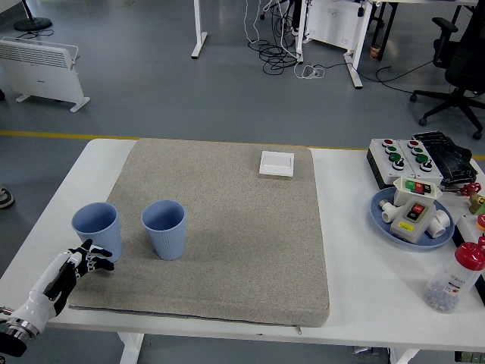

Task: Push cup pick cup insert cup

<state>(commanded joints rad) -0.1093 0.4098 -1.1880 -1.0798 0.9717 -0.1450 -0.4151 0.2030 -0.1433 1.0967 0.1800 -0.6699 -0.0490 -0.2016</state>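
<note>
Two light blue cups stand upright on the grey mat (227, 227). One cup (97, 230) is at the mat's left edge, the other cup (164, 228) a short way to its right, with a gap between them. My left hand (80, 261) comes in from the lower left corner and sits just below and in front of the left cup, up against it, with its fingers spread and nothing held. The right arm does not show.
A small white square switch plate (276, 163) lies at the mat's far side. On the right of the table are button boxes (405, 155), a blue plate (383, 220) with parts on it, and a red-capped bottle (455, 279).
</note>
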